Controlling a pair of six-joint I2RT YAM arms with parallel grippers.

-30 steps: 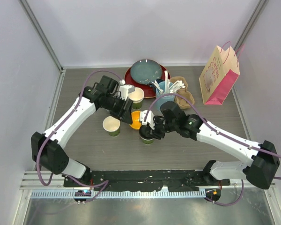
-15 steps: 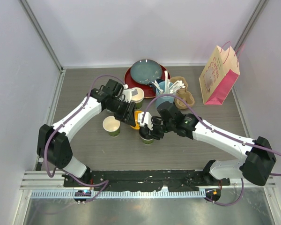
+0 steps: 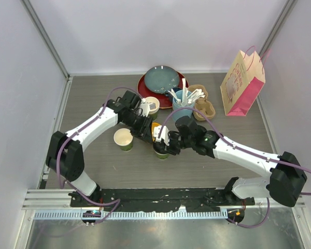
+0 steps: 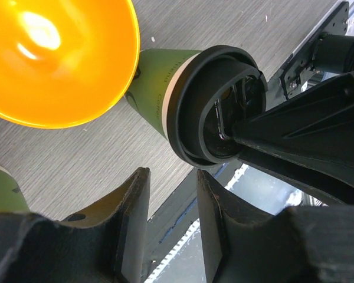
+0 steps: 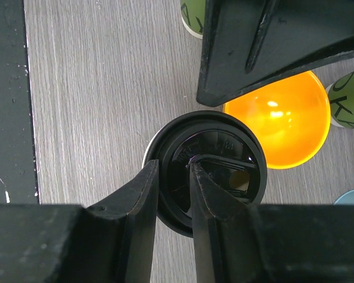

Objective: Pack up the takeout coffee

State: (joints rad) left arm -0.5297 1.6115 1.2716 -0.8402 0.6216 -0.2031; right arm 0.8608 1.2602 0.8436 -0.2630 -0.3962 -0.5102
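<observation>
**Takeout coffee: one lidded cup**

Green cup (image 4: pixel 156 82), capped with black lid (image 4: pixel 189 88), is being stood just beside the orange bowl (image 4: pixel 59 59), directly under the right gripper (image 5: pixel 174 171), whose jaws are being held slightly spread. Left gripper (image 4: pixel 172 177), narrowly spread and empty, is being held beside that bowl.

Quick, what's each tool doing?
Left tool: barely open, empty.
Right tool: tips on the black cup lid; grip cannot be told.

green cups (image 3: pixel 124 139) (image 3: pixel 153 104) (image 4: pixel 156 88) 3 | lid (image 5: pixel 183 141) 1 | bowl (image 5: pixel 277 118) 1 | plates (image 3: pixel 145 85) (image 3: pixel 162 79) 2
</observation>
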